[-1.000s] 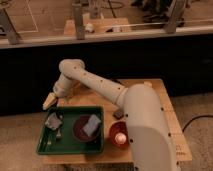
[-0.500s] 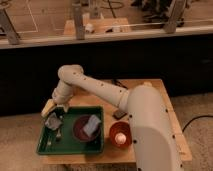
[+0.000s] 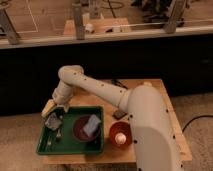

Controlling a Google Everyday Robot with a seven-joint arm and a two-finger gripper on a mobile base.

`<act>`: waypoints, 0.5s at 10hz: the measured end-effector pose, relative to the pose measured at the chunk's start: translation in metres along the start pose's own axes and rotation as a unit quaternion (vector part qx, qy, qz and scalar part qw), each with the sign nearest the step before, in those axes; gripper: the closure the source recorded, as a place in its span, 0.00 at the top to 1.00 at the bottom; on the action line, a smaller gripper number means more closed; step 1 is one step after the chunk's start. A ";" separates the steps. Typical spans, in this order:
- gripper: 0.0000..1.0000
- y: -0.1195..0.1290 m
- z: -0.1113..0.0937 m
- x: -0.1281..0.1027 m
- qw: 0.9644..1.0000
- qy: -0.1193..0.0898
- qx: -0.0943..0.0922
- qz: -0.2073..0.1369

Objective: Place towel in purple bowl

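Observation:
A dark purple bowl (image 3: 80,131) stands in the right part of a green tray (image 3: 67,146) at the table's front left. A blue-grey folded piece that looks like a towel (image 3: 92,125) lies in the bowl, leaning on its right side. A grey crumpled item (image 3: 52,121) lies in the tray's left part. My gripper (image 3: 49,107) hangs at the tray's back left corner, just above the grey crumpled item and left of the bowl. I cannot tell whether it touches the item.
An orange bowl (image 3: 120,135) with a pale object in it stands right of the tray. A small dark object (image 3: 119,114) lies behind it. The wooden table (image 3: 155,92) ends close behind the arm. A dark wall and a railing lie beyond.
My gripper has come towards the front, from above the table's left edge to the tray's back left corner over the grey item. The bowl and its contents have not moved.

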 end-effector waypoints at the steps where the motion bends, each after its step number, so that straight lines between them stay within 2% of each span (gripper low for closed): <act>1: 0.80 0.000 0.006 0.000 1.000 -0.006 -0.010 0.000; 5: 0.80 0.003 0.019 -0.002 0.999 -0.013 -0.034 0.006</act>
